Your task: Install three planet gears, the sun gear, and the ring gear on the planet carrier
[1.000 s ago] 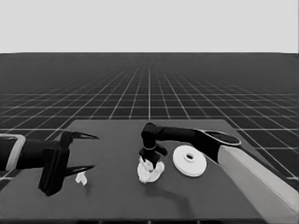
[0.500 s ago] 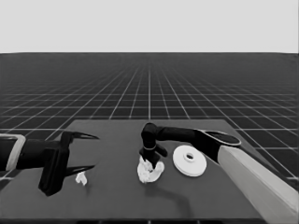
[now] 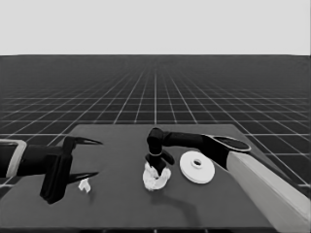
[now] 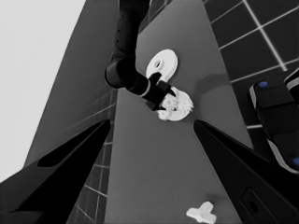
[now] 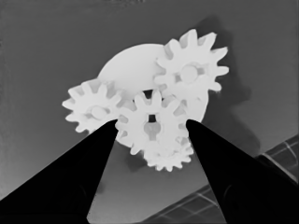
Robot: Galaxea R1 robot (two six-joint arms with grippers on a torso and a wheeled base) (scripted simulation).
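Right gripper (image 5: 152,122) is down on the gear cluster, jaws pinching the centre gear (image 5: 140,122), fingertips touching its teeth on both sides. Three planet gears mesh around it: one (image 5: 190,72) beyond the jaws, one (image 5: 96,112) outside one finger, and one (image 5: 166,156) half hidden under the centre gear. All sit on the smaller round part (image 5: 126,65). We see no shift from a second ago, so the gripper seems to be seating the centre gear, not carrying it. The larger round part (image 3: 197,167) lies just beside the right gripper, not yet installed. Left gripper (image 3: 97,158) is parked, jaws spread, with the thin white piece (image 3: 84,185) just outside its nearer finger, not held.
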